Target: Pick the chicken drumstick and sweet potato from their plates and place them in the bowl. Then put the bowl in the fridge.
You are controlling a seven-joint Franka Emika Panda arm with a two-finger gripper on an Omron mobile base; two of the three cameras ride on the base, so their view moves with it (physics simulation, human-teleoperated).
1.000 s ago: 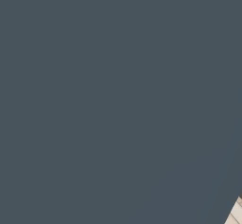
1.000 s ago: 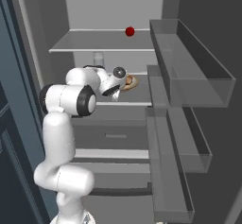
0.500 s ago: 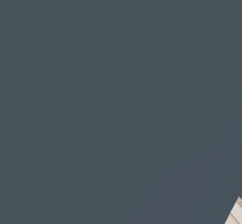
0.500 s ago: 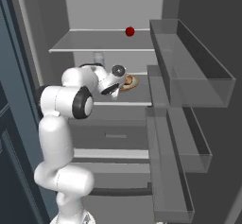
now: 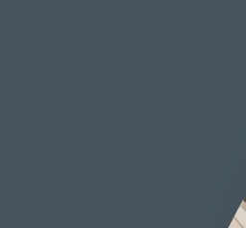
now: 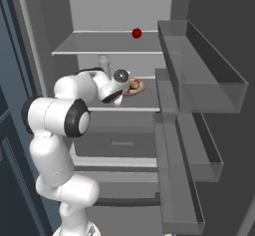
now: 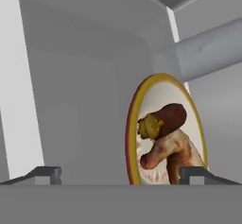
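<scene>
Inside the open fridge [image 6: 119,11], on its middle shelf [image 6: 144,108], sits the bowl [image 6: 135,86] with food in it, toward the shelf's right side and close to the clear door bins [image 6: 199,75]. From the right base view the white arm reaches in at shelf height, and the hand [image 6: 121,91] is just left of the bowl. Its fingers [image 7: 47,173] stand wide apart in the hand view, with nothing between them, so the bowl is free of the grip. That view rolls the scene sideways: the bowl's brown-yellow rim [image 7: 130,138] stands on edge, and within it the dark reddish sweet potato [image 7: 168,116] lies against the paler chicken drumstick [image 7: 165,154], the two touching. A small red round thing [image 6: 136,32], perhaps a fruit, rests on the shelf above.
</scene>
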